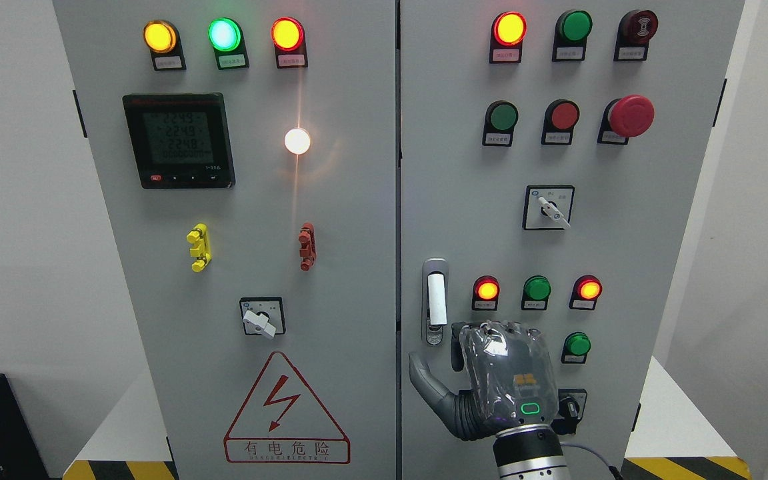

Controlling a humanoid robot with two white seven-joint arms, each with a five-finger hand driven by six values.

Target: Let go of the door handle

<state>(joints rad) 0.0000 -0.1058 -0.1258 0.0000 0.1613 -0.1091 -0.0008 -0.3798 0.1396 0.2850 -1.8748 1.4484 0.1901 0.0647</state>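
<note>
A tall grey metal cabinet (pixel 357 267) with two doors fills most of the view. A thin dark gap runs down the middle where the two doors meet. Both doors look closed.

The silver door handle (pixel 435 301) sits on the right door, right next to that middle gap. It is a long upright piece with a white bar in it and a small keyhole at the bottom.

The right hand (pixel 491 377), grey with black fingers and a small green light on its back, comes up from the bottom edge. It is just below and to the right of the handle and does not touch it. The thumb sticks out to the left and the fingers curl a little at the top. It holds nothing. There is bare grey door between the hand and the handle, and more bare door to the left of the thumb.

The left door has three round lamps on top, one black screen (pixel 179 140), one bright white lamp (pixel 297 141), one yellow clip (pixel 199 247), one red clip (pixel 307 246), one turn switch (pixel 262 317) and one red warning triangle (pixel 286 410).

The right door has one big red mushroom button (pixel 631 115) and two more turn switches (pixel 549 208).

White walls stand on both sides. Yellow and black stripes (pixel 684 467) mark the floor by the cabinet's bottom corners.
</note>
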